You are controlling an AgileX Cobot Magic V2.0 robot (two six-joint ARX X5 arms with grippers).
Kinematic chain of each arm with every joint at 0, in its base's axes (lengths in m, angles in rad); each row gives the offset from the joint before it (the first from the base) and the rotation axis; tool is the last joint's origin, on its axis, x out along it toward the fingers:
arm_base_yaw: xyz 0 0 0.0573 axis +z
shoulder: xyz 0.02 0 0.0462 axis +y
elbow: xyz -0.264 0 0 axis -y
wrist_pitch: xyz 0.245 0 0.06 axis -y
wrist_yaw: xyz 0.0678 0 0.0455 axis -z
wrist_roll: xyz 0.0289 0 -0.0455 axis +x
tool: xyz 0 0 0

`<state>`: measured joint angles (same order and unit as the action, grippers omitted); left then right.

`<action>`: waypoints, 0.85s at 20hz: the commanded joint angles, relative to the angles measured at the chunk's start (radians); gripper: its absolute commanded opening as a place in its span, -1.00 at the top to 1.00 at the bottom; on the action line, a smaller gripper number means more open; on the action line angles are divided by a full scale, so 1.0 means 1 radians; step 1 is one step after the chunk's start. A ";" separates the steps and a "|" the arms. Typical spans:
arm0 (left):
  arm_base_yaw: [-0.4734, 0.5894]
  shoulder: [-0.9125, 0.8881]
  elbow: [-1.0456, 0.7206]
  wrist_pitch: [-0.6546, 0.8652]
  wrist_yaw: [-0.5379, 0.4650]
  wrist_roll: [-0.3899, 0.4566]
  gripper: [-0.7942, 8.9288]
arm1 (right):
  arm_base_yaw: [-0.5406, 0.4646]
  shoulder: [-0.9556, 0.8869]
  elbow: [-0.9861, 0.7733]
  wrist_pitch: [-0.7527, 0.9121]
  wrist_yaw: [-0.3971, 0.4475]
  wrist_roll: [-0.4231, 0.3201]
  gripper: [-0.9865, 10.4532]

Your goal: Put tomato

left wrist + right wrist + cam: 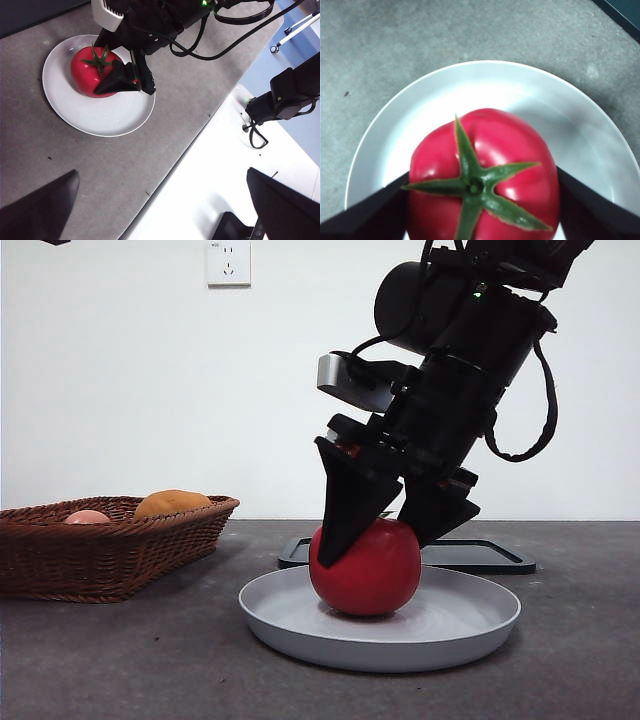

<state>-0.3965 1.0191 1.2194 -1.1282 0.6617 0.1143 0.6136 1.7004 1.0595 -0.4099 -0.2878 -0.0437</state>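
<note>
**Right gripper clamped on the tomato, tomato resting on the plate**

Right gripper (pixel 385 535) comes down at a slant from the upper right of the front view, its two black jaws pressed against opposite flanks of the tomato (pixel 366 568), one on each side. The right wrist view shows the same hold from above: the jaws touch the red skin at both sides, and the green star-shaped stem (pixel 473 186) sits between them, pointing up. The tomato's underside rests on the grey-white round plate (pixel 470 625), a little off the plate's middle, toward the basket side in the front view.

No brand name or readable writing shows on any of the things; the only marking is a small green light on the arm's body.

Left gripper (pixel 165 210) hangs well apart from the plate, above the table's edge; its jaws stand wide apart with nothing between them.

Beyond the plate lies a flat black tray (pixel 490 555), partly hidden behind the arm. Well off to the other side stands a brown wicker basket (pixel 110 550) holding an orange-yellow fruit (pixel 172 503) and a small pale pink fruit (pixel 87 517). The table (pixel 130 660) is covered in a dull grey, slightly speckled surface. Behind it is a plain white wall with a white socket (pixel 228 262) near the top.
</note>
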 commanded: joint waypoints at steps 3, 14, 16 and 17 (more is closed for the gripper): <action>-0.003 0.006 0.022 0.006 0.008 0.013 -0.38 | 0.010 0.016 0.019 0.005 -0.002 0.018 0.39; -0.003 0.006 0.022 0.006 0.008 0.013 -0.38 | -0.088 -0.030 0.294 -0.096 0.080 -0.011 0.39; -0.003 0.006 0.022 0.006 0.008 0.013 -0.38 | -0.137 0.005 0.338 -0.093 0.080 -0.018 0.38; -0.003 0.006 0.022 0.006 0.008 0.013 -0.38 | -0.166 0.035 0.363 -0.090 0.079 -0.018 0.38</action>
<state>-0.3965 1.0191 1.2194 -1.1286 0.6617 0.1143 0.4389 1.7077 1.4139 -0.4961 -0.2089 -0.0490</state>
